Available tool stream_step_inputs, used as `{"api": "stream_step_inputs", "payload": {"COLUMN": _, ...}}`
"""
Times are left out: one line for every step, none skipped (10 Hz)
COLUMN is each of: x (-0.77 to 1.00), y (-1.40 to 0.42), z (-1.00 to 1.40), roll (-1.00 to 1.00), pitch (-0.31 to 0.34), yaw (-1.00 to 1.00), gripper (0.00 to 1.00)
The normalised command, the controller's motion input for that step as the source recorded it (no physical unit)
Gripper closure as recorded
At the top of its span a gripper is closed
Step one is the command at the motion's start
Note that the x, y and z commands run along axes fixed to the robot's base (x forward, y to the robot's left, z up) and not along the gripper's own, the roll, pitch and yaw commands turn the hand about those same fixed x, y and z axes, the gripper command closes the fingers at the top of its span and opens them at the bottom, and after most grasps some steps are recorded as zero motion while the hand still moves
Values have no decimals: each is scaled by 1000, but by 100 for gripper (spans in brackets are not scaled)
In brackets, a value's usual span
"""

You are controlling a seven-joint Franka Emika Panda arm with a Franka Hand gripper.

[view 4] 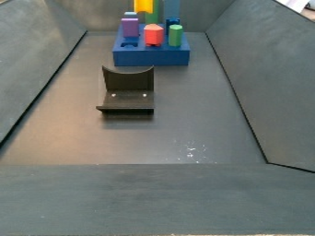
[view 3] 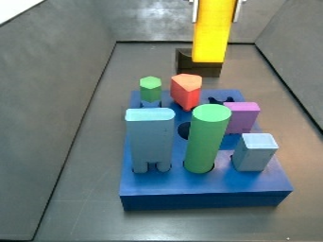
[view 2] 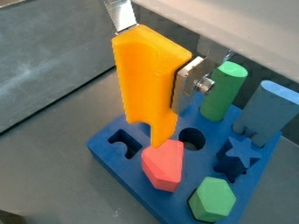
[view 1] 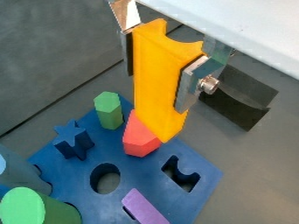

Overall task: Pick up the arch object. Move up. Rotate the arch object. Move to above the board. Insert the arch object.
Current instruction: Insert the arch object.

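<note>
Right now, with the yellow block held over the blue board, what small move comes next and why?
Probably a short shift sideways before lowering: the gripper holds the tall yellow-orange arch block upright, its lower end beside the red block on the blue board, seemingly not yet centred over an empty hole.

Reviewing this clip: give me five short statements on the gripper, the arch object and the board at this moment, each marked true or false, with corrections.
1. The gripper is shut on the arch object. True.
2. The arch object lies flat on the floor. False: it hangs upright in the gripper, above the board.
3. A red block sits on the board near the arch object's lower end. True.
4. The green cylinder lies tipped over beside the board. False: it stands upright on the board.
5. The fixture stands on the board. False: it stands on the floor, apart from the board.
</note>
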Motion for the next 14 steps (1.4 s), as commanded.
{"api": "stream_step_inputs", "payload": {"x": 1000, "y": 0, "z": -117, "roll": 0, "pitch": -97, "yaw": 0, "gripper": 100}}
{"api": "stream_step_inputs", "payload": {"x": 1000, "y": 0, "z": -163, "roll": -1, "pitch": -81, "yaw": 0, "gripper": 100}}
{"api": "stream_step_inputs", "payload": {"x": 1000, "y": 0, "z": -243, "roll": 0, "pitch": -50, "yaw": 0, "gripper": 100}}
{"api": "stream_step_inputs", "payload": {"x": 1000, "y": 0, "z": -183, "roll": 10, "pitch": 0, "yaw": 0, "gripper": 100}}
{"api": "stream_step_inputs", "payload": {"x": 1000, "y": 0, "z": -211, "roll": 63, "pitch": 83, "yaw": 0, "gripper": 100}}
{"api": "stream_step_inputs", "payload": {"x": 1000, "y": 0, "z": -311, "roll": 193, "pitch": 269, "yaw": 6, "gripper": 100}}
{"api": "stream_step_inputs", "payload": {"x": 937, "y": 66, "z": -251, "roll": 313, "pitch": 313, "yaw": 63, "gripper": 100}}
{"api": "stream_step_inputs", "payload": {"x": 911, "y": 54, "z": -214, "roll": 330, "pitch": 316, "yaw": 66, "gripper": 100}}
{"api": "stream_step_inputs", "payload": {"x": 906, "y": 9, "z": -223, "roll": 310, "pitch": 334, "yaw": 57, "gripper": 100}}
{"api": "stream_step_inputs", "payload": {"x": 986, "y": 0, "z": -94, "roll": 219, "pitch": 277, "yaw": 80, "gripper": 100}}
{"api": "stream_step_inputs", "payload": {"x": 1000, "y": 0, "z": -43, "roll": 119, "pitch": 234, "yaw": 151, "gripper": 100}}
{"api": "stream_step_inputs", "payload": {"x": 1000, "y": 0, "z": -74, "roll": 63, "pitch": 226, "yaw": 211, "gripper": 100}}
{"api": "stream_step_inputs", "payload": {"x": 997, "y": 0, "z": -86, "roll": 53, "pitch": 227, "yaw": 220, "gripper": 100}}
{"api": "stream_step_inputs", "payload": {"x": 1000, "y": 0, "z": -74, "roll": 64, "pitch": 186, "yaw": 300, "gripper": 100}}
